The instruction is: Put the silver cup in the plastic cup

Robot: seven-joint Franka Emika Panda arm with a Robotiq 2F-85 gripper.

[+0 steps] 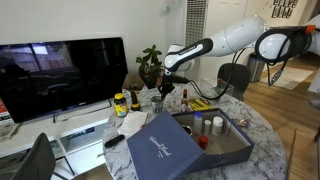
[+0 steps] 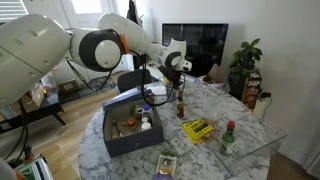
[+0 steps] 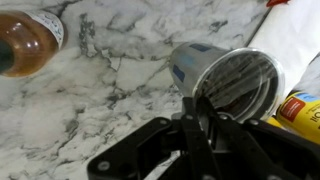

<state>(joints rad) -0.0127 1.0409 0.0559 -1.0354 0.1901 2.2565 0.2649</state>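
Observation:
In the wrist view the silver cup (image 3: 195,65) stands upright on the marble table (image 3: 100,110), its mouth facing the camera. A clear rim (image 3: 283,85) circles that mouth and looks like the plastic cup, but I cannot tell whether the metal cup is inside it. My gripper (image 3: 200,112) has its fingers pressed together on the cup's near wall. In both exterior views the gripper (image 1: 162,86) (image 2: 173,78) hangs low over the table near the bottles; the silver cup can be made out just below it in the first.
A brown bottle (image 3: 25,40) stands to the left of the cup and a yellow-labelled item (image 3: 300,105) to its right. An open blue box (image 1: 195,140) (image 2: 135,125) fills the table's near part. A sauce bottle (image 2: 181,103), a yellow pack (image 2: 197,128), a yellow-capped bottle (image 1: 120,103) and a TV (image 1: 60,75) are nearby.

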